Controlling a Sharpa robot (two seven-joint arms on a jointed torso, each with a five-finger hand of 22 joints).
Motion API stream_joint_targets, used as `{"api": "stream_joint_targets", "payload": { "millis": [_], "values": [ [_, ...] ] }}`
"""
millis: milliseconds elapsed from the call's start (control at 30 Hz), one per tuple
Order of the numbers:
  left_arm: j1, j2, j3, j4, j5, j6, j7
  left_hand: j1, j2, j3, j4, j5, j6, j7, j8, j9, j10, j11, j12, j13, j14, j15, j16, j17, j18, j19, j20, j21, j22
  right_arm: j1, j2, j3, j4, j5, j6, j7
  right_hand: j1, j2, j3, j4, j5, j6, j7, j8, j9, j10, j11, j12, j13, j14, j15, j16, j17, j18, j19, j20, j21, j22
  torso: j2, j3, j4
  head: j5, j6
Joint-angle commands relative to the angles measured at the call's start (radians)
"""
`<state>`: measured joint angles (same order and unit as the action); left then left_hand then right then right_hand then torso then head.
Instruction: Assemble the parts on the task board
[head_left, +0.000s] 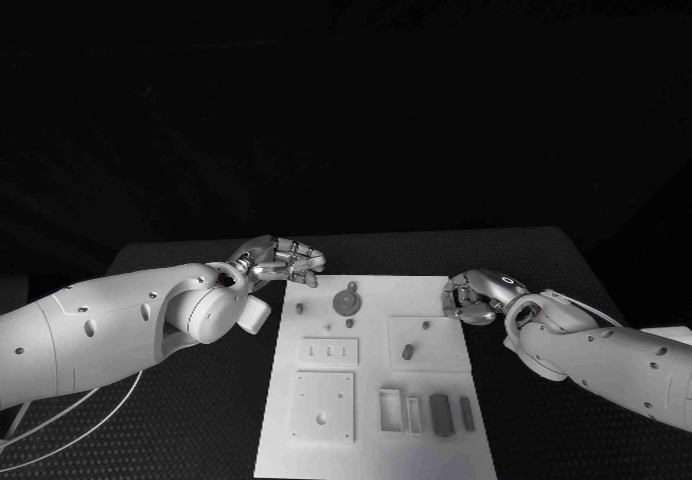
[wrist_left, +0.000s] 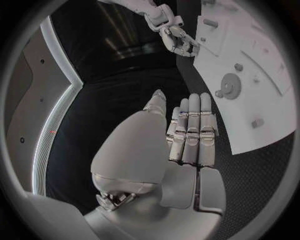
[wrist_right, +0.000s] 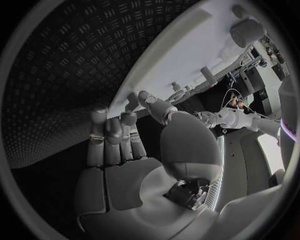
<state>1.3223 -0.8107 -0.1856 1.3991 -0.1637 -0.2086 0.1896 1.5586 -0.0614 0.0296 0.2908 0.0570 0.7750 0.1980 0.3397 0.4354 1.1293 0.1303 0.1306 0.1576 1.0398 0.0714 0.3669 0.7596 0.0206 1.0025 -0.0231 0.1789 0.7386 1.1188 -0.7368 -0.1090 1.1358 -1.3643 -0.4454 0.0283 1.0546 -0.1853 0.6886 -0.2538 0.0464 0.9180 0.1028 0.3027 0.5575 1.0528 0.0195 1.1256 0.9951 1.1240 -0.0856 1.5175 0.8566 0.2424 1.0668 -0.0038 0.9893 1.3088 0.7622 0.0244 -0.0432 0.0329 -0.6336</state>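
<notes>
Both hands hold nothing; the left hand (head_left: 278, 262), fingers apart, should reach for the round gear part (head_left: 346, 300) just beside it; the right hand (head_left: 473, 296), loosely apart, should steady the task board (head_left: 375, 440).

Setting: robotics lab, test bench. Evidence: black textured table (head_left: 188, 420), white task board (head_left: 378, 450), loose cable (head_left: 58, 425), dark surround.

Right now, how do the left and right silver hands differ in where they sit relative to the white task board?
The left silver hand hangs off the white task board's far left corner, over the black table; the right silver hand sits at its right edge, fingers curled against it. Both hold nothing.
</notes>
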Motion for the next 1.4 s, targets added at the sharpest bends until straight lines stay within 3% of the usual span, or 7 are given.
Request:
{"api": "stream_joint_targets", "payload": {
  "millis": [33,400,600,933,1167,1400],
  "values": [
    [0.0,0.001,0.001,0.003,-0.004,0.018,0.006,-0.007,-0.004,-0.002,0.0,-0.007,-0.001,0.005,0.002,-0.001,0.001,0.003,0.001,0.001,0.006,0.001,-0.007,0.001,0.017,0.004,-0.004,-0.007,0.001,-0.001,0.001,0.0,-0.005,0.0,-0.001,0.009,0.0,0.009,-0.006,0.003,0.003,0.024,0.02,0.003,0.001,-0.001,-0.007,0.006,-0.001,0.0,-0.006,0.005,-0.001,0.019,0.001,-0.004,0.004,0.01,-0.001,-0.0007,-0.0002,0.0,-0.002],
    [0.0,0.0,0.001,0.003,-0.004,0.019,0.004,-0.008,-0.004,-0.002,0.0,-0.007,-0.002,0.006,0.001,-0.001,0.0,0.003,0.001,0.001,0.006,0.002,-0.008,0.002,0.017,0.004,-0.003,-0.007,0.001,-0.003,0.006,0.0,-0.011,0.0,-0.004,0.012,-0.002,0.01,-0.007,0.004,0.003,0.024,0.02,0.003,0.001,-0.001,-0.008,0.006,-0.001,0.0,-0.007,0.005,-0.001,0.019,0.001,-0.004,0.004,0.01,-0.001,-0.0002,-0.0011,0.001,-0.003],
    [0.0,0.0,0.001,0.003,-0.004,0.021,0.003,-0.008,-0.004,-0.002,0.0,-0.007,-0.002,0.006,0.001,-0.001,0.0,0.003,0.0,0.001,0.006,0.002,-0.008,0.003,0.017,0.005,-0.003,-0.007,0.002,-0.004,0.007,0.0,-0.012,0.003,-0.007,0.015,-0.004,0.028,-0.006,0.007,0.003,0.035,0.016,0.006,0.005,0.001,-0.012,0.006,-0.003,0.001,-0.01,0.005,-0.001,0.019,0.002,-0.005,0.004,0.01,-0.002,-0.0009,0.0001,-0.001,-0.004],
    [0.0,-0.001,0.001,0.004,-0.004,0.022,0.003,-0.008,-0.004,-0.002,0.0,-0.007,-0.002,0.006,0.001,-0.002,0.0,0.003,0.0,0.002,0.007,0.001,-0.009,0.003,0.017,0.005,-0.004,-0.008,0.002,-0.004,0.01,0.0,-0.014,0.004,-0.005,0.016,-0.005,0.03,-0.007,0.007,0.003,0.037,0.015,0.006,0.005,0.002,-0.013,0.006,-0.004,0.002,-0.011,0.006,-0.001,0.019,0.003,-0.006,0.005,0.01,-0.002,-0.0007,-0.0007,0.0,-0.005],
    [0.0,-0.003,0.001,0.006,-0.005,0.022,0.002,-0.009,-0.004,-0.002,0.0,-0.007,-0.002,0.006,0.001,-0.002,0.0,0.003,0.0,0.002,0.007,0.001,-0.01,0.004,0.017,0.005,-0.004,-0.008,0.002,-0.004,0.011,0.0,-0.015,0.004,-0.008,0.014,-0.001,0.065,-0.003,0.003,0.003,0.055,0.009,0.012,0.011,0.004,-0.018,0.006,-0.006,0.003,-0.016,0.006,-0.002,0.019,0.003,-0.007,0.005,0.011,-0.001,-0.0006,-0.0007,-0.001,-0.006],
    [0.0,-0.003,0.001,0.006,-0.006,0.015,0.005,-0.008,-0.003,-0.002,0.0,-0.007,-0.002,0.006,0.002,-0.001,0.001,0.003,0.0,0.002,0.007,0.001,-0.01,0.005,0.017,0.005,-0.004,-0.008,0.002,-0.004,0.012,0.0,-0.014,0.004,-0.014,0.011,0.017,0.125,0.007,-0.009,0.003,0.083,0.0,0.023,0.02,0.006,-0.027,0.007,-0.008,0.004,-0.024,0.008,-0.002,0.019,0.002,-0.009,0.007,0.013,-0.002,0.0001,-0.0002,-0.001,-0.008]
  ]
}}
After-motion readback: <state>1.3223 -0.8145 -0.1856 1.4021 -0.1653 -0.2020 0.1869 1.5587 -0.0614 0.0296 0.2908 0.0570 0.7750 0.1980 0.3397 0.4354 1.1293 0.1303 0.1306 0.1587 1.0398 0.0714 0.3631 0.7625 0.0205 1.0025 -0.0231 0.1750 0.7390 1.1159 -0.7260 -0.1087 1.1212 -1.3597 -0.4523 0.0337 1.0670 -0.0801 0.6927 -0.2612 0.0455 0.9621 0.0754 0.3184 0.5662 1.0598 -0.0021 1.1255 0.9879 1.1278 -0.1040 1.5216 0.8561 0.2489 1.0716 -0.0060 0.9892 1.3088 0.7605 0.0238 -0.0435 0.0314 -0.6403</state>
